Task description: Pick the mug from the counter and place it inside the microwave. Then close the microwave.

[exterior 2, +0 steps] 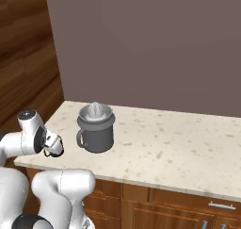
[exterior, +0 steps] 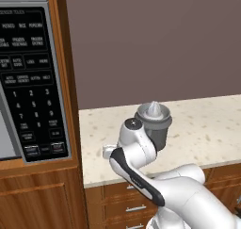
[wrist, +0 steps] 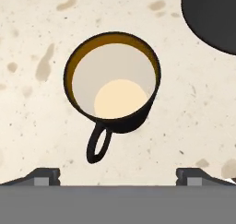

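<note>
Plain mauve-brown wall behind everything, flat and bare. Below it, beige speckled counter running wide across the right base view, over brown wooden drawers with silver handles. At the counter's left end, tall wooden cabinetry framing the microwave, seen from the left base camera as a grey body with a black keypad panel of white buttons; seen from the right base camera as wood-grain panelling alone at that end. White arm bent low at the counter's front edge in both base views, wrist turned downward over the stone. Grey juicer with a cone top standing on the counter just behind the arm, its side handle facing left in the right base view, its lower body partly covered by the arm in the left base view. From the hand camera, looking straight down: the mug upright on the counter, black outside, cream inside, handle pointing toward the bottom of that picture, with a dark rounded edge in the upper right corner, probably the juicer's base. Gripper spread wide above the mug, one dark fingertip at each lower side of the hand view, nothing between them, not touching the mug. In the right base view, a small dark shape under the wrist, too hidden to name.
</note>
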